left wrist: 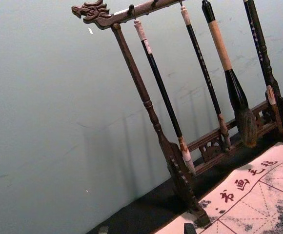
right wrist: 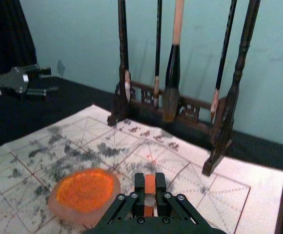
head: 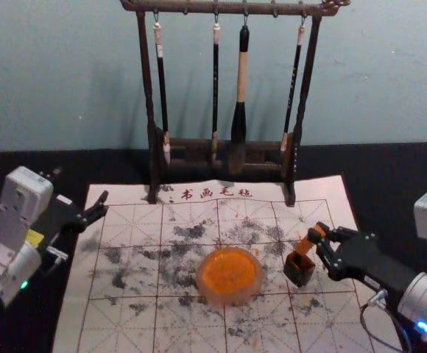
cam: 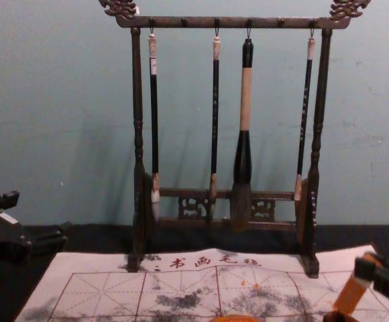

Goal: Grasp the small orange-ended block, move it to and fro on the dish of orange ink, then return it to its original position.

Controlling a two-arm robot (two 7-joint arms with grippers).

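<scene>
One block (head: 306,245) — right gripper (head: 319,232), holder edge (head: 299,272)

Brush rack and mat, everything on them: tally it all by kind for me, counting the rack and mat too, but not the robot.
Brushes: 4
Brush rack: 1
Mat: 1
Ink dish: 1
Orange-ended block: 1
Small square holder: 1
Total: 9

We find dim lighting; faint, soft shadows mark the wall (head: 390,88) behind the rack (head: 177,6); a blue lamp (head: 423,326) glares in the head view.
</scene>
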